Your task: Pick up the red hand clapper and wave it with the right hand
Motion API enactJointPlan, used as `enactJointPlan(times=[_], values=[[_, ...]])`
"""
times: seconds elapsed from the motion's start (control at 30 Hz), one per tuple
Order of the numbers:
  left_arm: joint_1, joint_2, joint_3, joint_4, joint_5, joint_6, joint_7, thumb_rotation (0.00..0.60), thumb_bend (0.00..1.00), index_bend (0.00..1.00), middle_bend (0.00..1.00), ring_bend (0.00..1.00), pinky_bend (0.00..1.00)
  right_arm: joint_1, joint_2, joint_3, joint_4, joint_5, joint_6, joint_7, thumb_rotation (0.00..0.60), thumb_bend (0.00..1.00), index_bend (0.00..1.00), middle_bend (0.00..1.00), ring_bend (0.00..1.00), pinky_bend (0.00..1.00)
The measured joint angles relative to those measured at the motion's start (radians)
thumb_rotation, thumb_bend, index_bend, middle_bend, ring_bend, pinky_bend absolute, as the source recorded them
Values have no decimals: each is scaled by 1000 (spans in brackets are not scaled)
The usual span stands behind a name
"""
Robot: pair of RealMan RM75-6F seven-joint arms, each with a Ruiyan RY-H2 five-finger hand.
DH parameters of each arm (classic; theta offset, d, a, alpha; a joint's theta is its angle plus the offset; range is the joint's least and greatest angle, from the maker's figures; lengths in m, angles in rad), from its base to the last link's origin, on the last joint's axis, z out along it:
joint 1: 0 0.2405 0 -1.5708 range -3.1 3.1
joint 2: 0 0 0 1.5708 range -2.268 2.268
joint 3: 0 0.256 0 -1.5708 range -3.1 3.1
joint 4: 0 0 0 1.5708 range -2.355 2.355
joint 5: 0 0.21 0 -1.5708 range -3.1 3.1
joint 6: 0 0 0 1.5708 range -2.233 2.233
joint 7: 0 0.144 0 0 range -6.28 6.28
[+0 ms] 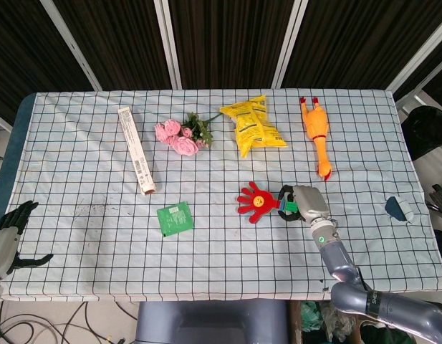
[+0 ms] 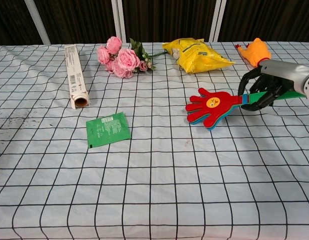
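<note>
The right hand (image 2: 264,90) had its fingers wrapped round the green handle of the red plastic hand-shaped clapper (image 2: 210,106), whose palm end pointed toward the table's middle, low over the checked cloth (image 2: 159,185). By my reading the pickup was done and the setting-down step was under way, calling next for a release. Open cloth lay all round, the yellow snack bag (image 2: 197,54) and orange rubber chicken (image 2: 255,51) sitting well behind; the left hand (image 1: 11,231) hung loosely open and empty off the table's near-left edge.

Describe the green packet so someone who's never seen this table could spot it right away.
On the checked tablecloth, look toward the robot's left, below the long cardboard tube. The green packet lies flat and alone there, the only small green square.
</note>
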Motion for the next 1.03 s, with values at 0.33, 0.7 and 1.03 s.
enactJointPlan(times=[0.33, 0.7, 1.03], values=[[1, -3, 0, 0, -2, 5, 10, 600, 0, 0, 0, 0, 0, -2, 6, -22, -16, 59, 94, -135, 600, 111, 54, 0, 56, 156], [3, -5, 8, 13, -2, 14, 64, 600, 0, 0, 0, 0, 0, -117, 146, -98, -151, -22, 249, -170, 600, 101, 0, 0, 48, 156], [7, -41, 15, 33, -29, 61, 244, 600, 0, 0, 0, 0, 0, -358, 358, -260, -268, -337, 501, -47, 600, 58, 0, 0, 0, 153]])
